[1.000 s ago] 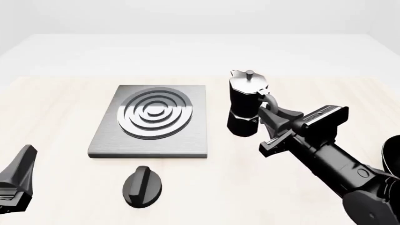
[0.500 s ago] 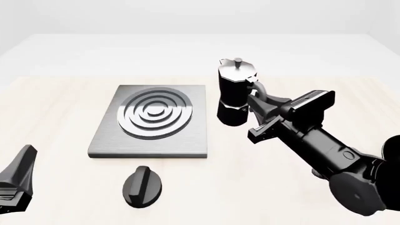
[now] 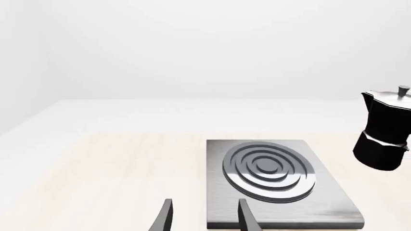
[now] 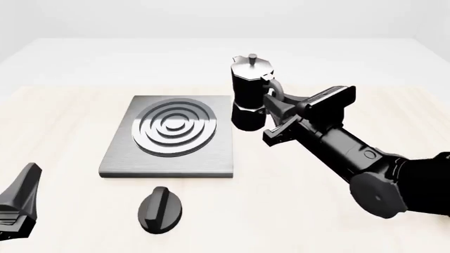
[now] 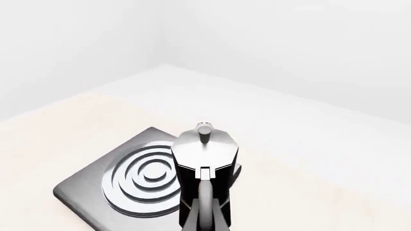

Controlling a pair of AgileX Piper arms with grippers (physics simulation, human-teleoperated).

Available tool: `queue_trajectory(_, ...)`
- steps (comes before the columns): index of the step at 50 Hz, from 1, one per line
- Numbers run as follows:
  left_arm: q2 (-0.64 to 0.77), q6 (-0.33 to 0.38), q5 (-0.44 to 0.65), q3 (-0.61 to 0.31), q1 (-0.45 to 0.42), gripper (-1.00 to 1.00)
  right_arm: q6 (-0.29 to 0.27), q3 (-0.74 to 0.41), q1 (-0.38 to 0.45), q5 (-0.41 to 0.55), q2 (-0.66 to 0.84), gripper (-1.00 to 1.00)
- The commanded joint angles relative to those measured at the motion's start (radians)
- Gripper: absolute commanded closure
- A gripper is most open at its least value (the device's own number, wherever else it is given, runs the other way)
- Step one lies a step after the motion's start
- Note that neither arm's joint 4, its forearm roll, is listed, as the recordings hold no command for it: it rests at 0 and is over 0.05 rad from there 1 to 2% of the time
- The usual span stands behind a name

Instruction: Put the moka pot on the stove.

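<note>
Moka pot [image 4: 250, 92] handle hidden by right gripper [image 4: 273, 113] jaws.

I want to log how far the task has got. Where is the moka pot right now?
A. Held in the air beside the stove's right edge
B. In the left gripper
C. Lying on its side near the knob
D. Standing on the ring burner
A: the right gripper holds the moka pot by its handle, lifted beside the stove, not yet on the burner.

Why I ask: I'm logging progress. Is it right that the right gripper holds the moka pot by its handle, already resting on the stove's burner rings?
Not quite. The right gripper holds the moka pot by its handle, but the front view shows it lifted beside the stove, not on the rings.
</note>
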Motion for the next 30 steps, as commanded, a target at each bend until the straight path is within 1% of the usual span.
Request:
queue_trajectory(1, 0.000, 0.000, 0.000, 0.000, 0.000, -1.00, 0.010, -0.070, 0.013, 0.013, 0.033, 1.00)
queue_trajectory(12, 0.000, 0.000, 0.000, 0.000, 0.000, -1.00, 0.014, -0.129, 0.037, 0.014, 0.084, 1.00)
queue_trajectory(30, 0.000, 0.000, 0.000, 0.000, 0.000, -1.00, 0.021, -0.203, 0.042, 0.013, 0.146, 1.00)
